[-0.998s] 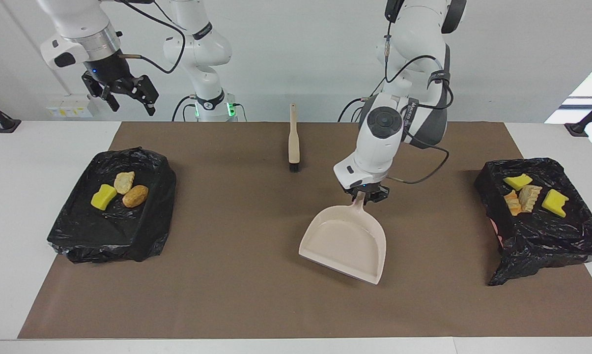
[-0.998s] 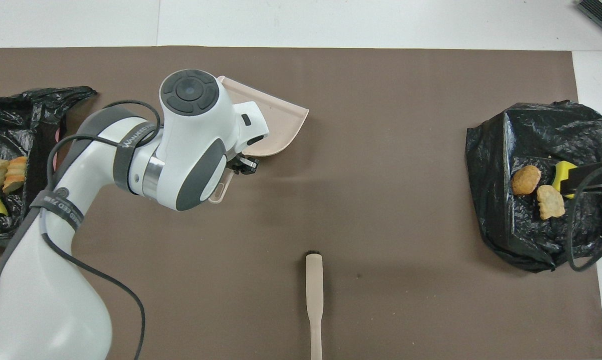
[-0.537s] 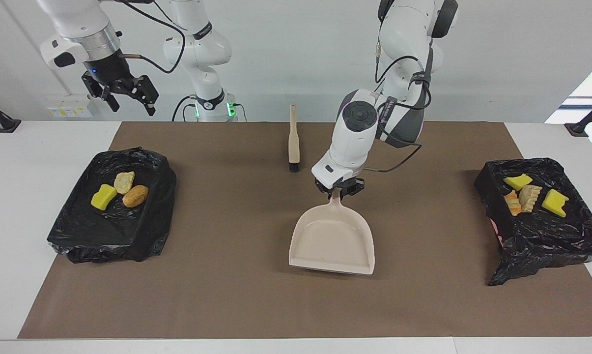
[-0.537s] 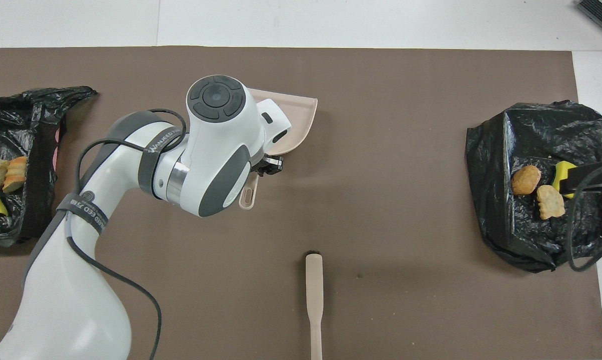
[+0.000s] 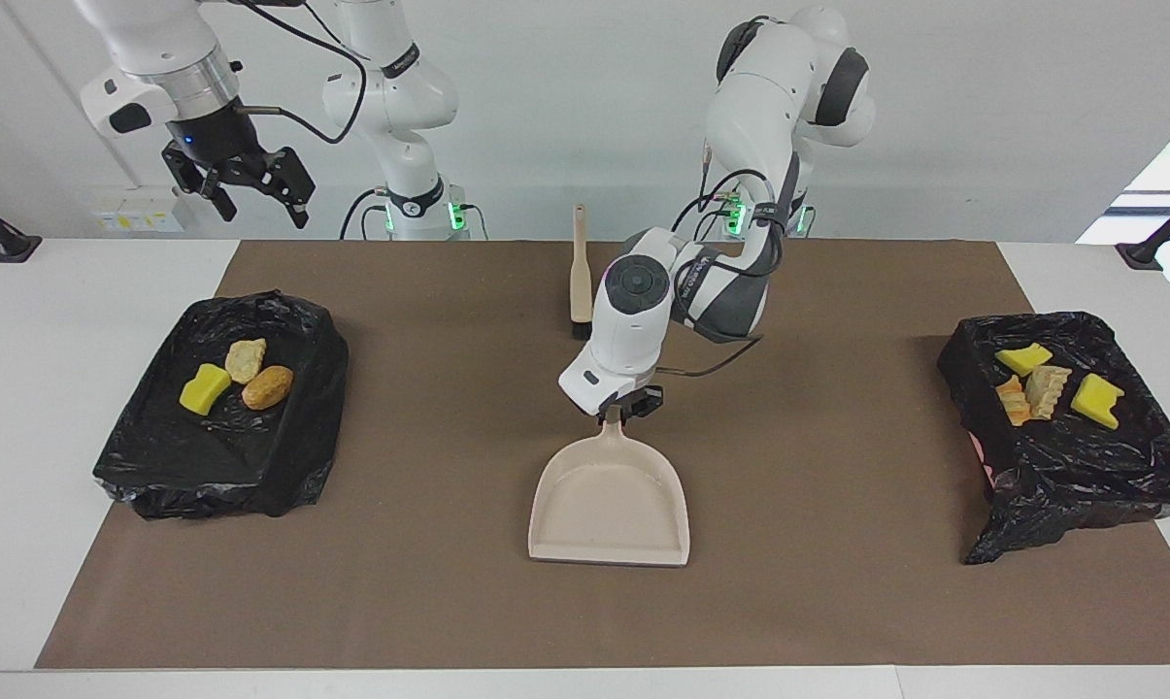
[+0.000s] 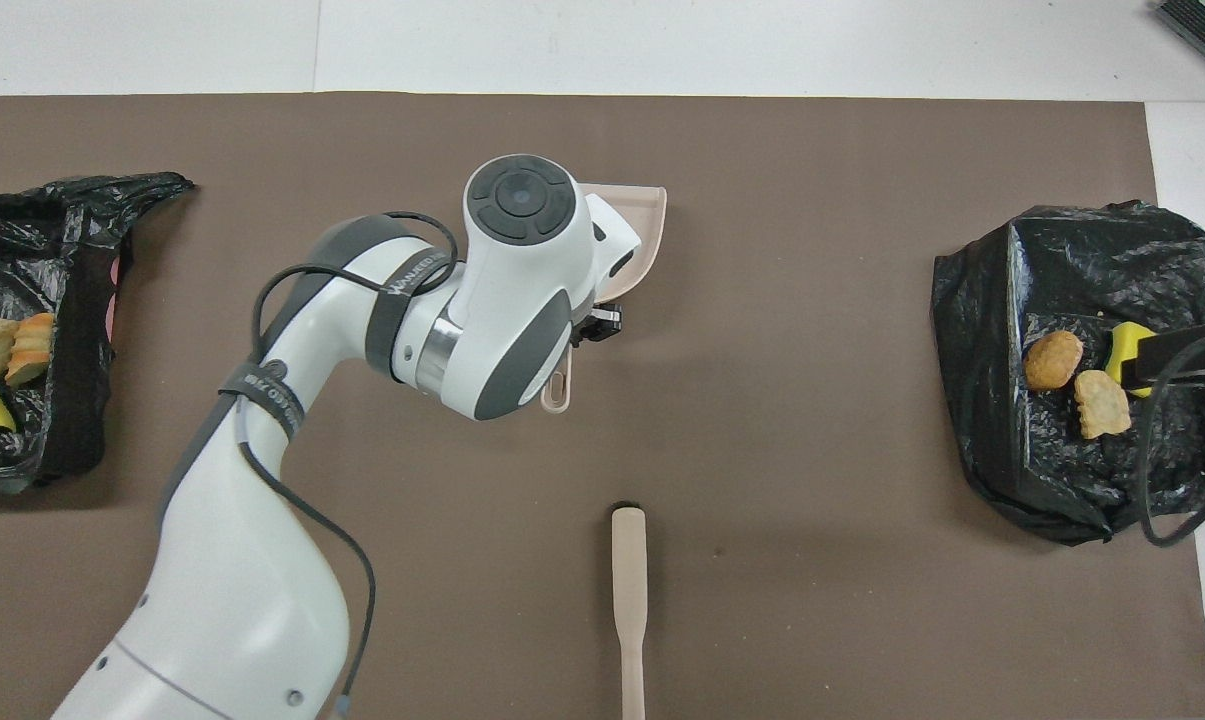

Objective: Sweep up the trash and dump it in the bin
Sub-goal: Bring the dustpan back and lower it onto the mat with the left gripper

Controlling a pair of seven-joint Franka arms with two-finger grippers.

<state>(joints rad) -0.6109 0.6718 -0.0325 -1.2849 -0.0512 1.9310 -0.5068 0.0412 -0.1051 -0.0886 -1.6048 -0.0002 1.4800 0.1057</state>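
We judge the sweeping & dumping basically done: no trash lies loose on the brown mat (image 5: 449, 602) of the surface, all seven scraps sit in the two black-bagged bins. What's left, prob., is just setting the dustpan (image 5: 611, 500) down and parking the arms.

Containers: the bin at mid-left of the facing view (image 5: 157, 466) holds three pcs of trash: a yellow sponge bit (image 5: 203, 388), a pale crumbly chunk (image 5: 245, 360) and a golden-brown lump (image 5: 267, 386), all close together. The bin at mid-right of that view (image 5: 1080, 476) holds four: two yellow sponge pcs (image 5: 1096, 400) w/ two bread-like lumps (image 5: 1031, 393) between them.

Our left tool (image 5: 620, 412), centre frame, is pinched narrow on the dustpan handle; the pan looks empty, low over or on the mat, mouth toward the bottom of the facing view. Can't tell if it touches. Our right tool (image 5: 250, 189) waits up high at upper left of the facing view, over the three-piece bin's end of the surface, fingers spread wide, holding nothing. The brush (image 5: 580, 286) lies flat at top centre, untouched, just above the left tool.
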